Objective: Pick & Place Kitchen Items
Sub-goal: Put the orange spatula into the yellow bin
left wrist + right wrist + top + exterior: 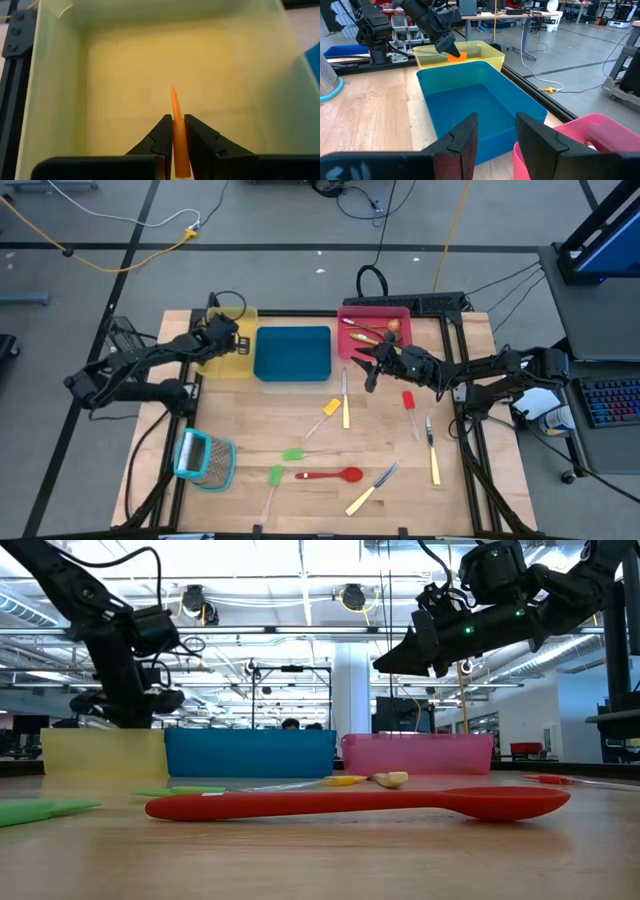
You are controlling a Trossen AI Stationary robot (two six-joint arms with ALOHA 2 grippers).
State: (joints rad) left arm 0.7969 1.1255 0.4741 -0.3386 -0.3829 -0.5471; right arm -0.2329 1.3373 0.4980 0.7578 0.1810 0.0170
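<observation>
Hanging over the yellow tray (55,100) at the table's far left, the left gripper (178,131) pinches an orange spatula (177,135) between its fingers. The right gripper (496,131) hovers with fingers spread and empty above the table (250,420) near the red tray (345,320), while a red spoon (330,475) lies on the near side.

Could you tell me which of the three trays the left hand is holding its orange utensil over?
The yellow tray, the leftmost one; the blue and pink trays sit to its right.
</observation>
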